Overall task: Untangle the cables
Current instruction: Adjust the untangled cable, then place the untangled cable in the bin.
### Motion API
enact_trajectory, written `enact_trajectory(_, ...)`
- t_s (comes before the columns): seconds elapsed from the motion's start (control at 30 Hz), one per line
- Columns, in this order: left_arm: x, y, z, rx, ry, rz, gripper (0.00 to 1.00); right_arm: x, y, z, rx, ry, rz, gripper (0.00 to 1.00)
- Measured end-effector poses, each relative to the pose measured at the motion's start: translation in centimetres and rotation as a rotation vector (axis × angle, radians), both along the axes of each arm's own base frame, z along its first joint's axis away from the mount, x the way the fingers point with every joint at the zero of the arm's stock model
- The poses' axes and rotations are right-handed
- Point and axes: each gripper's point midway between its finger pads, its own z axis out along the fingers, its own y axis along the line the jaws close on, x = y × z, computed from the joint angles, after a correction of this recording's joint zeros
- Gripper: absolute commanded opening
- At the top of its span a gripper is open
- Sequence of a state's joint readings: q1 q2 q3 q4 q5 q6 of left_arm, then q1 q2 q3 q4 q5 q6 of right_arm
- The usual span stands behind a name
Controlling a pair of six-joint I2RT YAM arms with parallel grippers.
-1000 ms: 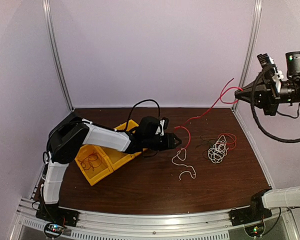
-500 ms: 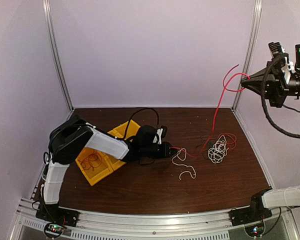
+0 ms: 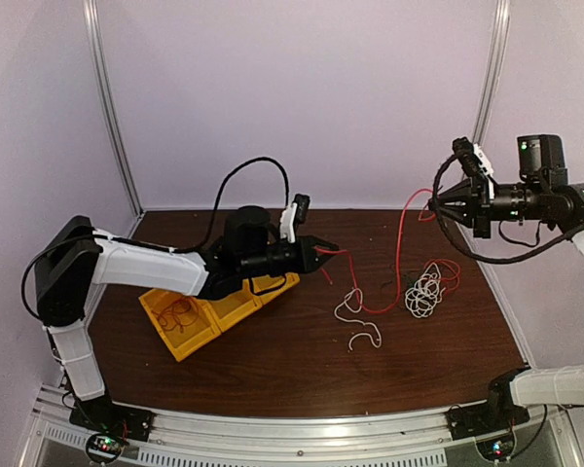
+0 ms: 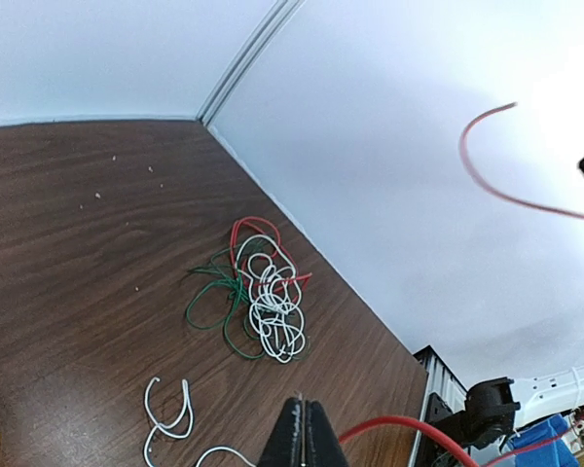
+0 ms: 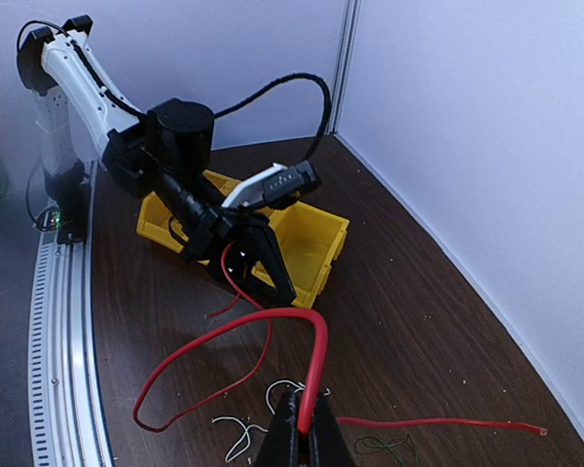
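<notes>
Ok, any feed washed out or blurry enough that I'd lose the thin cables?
Top view: even light, slightly soft; the red cable reads clearly, the dark strands in the tangle barely. Left wrist view: wall at upper right blown out, but the red cable shows against it. Right wrist view: left edge dim with a green smear, jaws at the bottom blurred.

yellow bins [image 3: 197, 342]: table's left side | table [image 3: 273, 375]: dark brown wood

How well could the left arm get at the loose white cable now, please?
Probably not yet: the loose white cable lies unobstructed nearby, but the left tool is shut on the red cable.
</notes>
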State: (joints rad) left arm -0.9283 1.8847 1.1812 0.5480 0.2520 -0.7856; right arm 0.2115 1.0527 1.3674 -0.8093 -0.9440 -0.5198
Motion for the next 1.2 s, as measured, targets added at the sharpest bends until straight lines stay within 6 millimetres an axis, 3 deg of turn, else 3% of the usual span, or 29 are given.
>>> enact_trajectory(0.13,-0.7,1.3,2.9,0.005,-0.057,0.003,0.0,1.1,0.7,-2.9,-0.009,0.061,0.005,0.0)
enact_trajectory(0.33,-1.7,4.0,3.6,0.122,-0.089,0.033,0.0,0.7,4.4,-6.7,-0.055,0.152,0.116,0.0)
enact_trajectory(0.47,-1.7,7.5,4.5,0.2,-0.099,0.099,0.0,-0.4,7.8,-9.4,-0.105,0.211,0.222,0.0)
enact_trajectory(0.63,-0.3,14.1,6.7,0.254,-0.107,0.267,0.0,-0.4,12.0,-12.6,-0.146,0.291,0.322,0.0)
enact_trajectory(0.93,0.3,25.9,8.9,0.393,-0.09,0.608,0.0,0.8,23.7,-13.7,-0.081,0.351,0.466,0.02)
enact_trajectory(1.1,-0.3,30.9,9.5,0.47,-0.086,0.738,0.0,-1.0,31.2,-14.5,-0.046,0.353,0.564,0.02)
enact_trajectory(1.2,-0.2,33.3,10.2,0.508,-0.081,0.802,0.0,-2.2,34.6,-15.6,-0.011,0.387,0.601,0.02)
